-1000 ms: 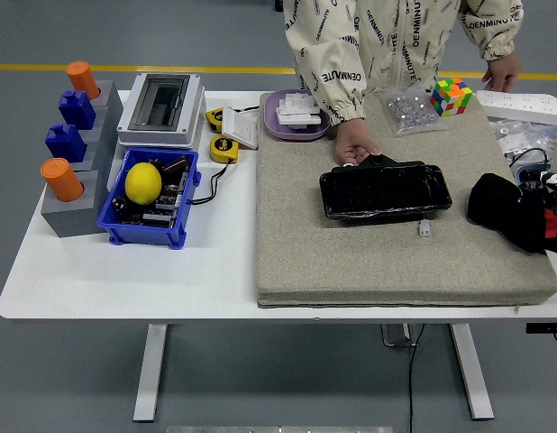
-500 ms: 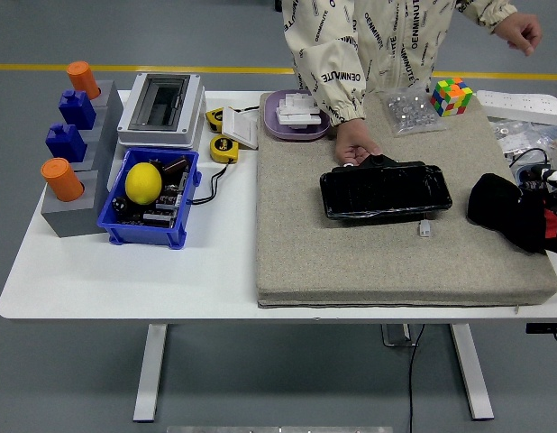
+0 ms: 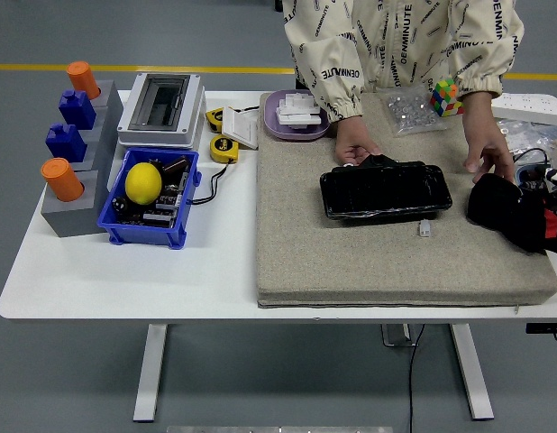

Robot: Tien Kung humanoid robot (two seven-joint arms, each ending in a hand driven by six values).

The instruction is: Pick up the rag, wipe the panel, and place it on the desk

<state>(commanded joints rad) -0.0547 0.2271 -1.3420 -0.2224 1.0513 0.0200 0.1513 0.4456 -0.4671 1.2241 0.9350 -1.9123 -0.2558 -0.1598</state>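
One robot hand (image 3: 551,219) shows, at the right edge; you cannot tell its finger state. Your rag (image 3: 497,203) lies just left of it (a person's hand (image 3: 488,160) touches it), right of the panel (image 3: 384,190), whose long axis runs left-right.

Readable print: only on the person's jacket

The cream jacket (image 3: 387,41) of the person standing at the far side of the worktop is covered in repeated black lettering, running at all angles; the clearest bits read "DENMINUTE", on the sleeve above the hand resting at the black panel and again across the chest. Nothing else carries print I can make out: the yellow tape measures (image 3: 223,148) and the grey box (image 3: 159,108) are too small to read.
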